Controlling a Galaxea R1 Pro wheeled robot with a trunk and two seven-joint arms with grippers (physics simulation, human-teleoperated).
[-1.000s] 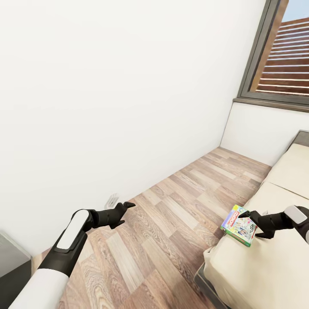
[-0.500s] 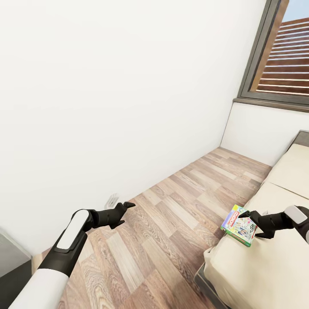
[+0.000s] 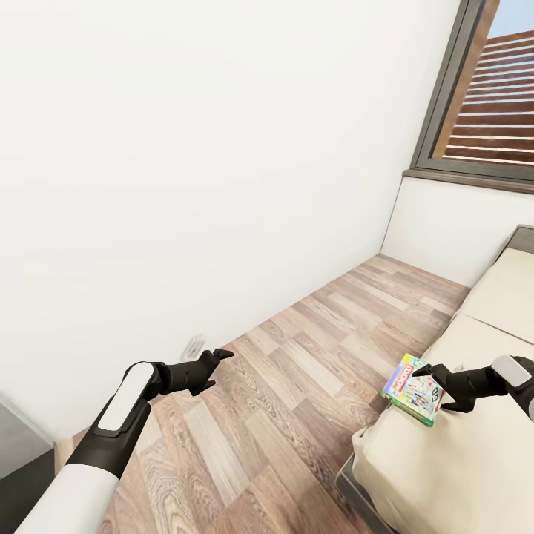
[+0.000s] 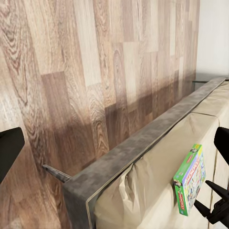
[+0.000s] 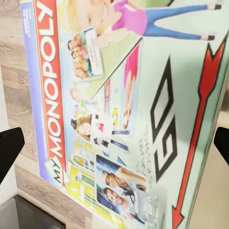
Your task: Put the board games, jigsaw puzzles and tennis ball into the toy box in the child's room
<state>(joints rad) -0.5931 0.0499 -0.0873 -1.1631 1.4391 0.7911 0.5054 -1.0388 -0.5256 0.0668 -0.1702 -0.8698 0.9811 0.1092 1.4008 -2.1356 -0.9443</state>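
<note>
we are looking at a bedroom in a home: a low bed [image 3: 475,437] with a plain beige mattress and thin grey frame is standing on a wood-plank floor [image 3: 297,378], white walls [image 3: 193,170] are closing the room in, and a dark-framed window [image 3: 482,96] is showing wooden slats outside. a monopoly board game [image 3: 412,390] is lying on the mattress edge.
</note>
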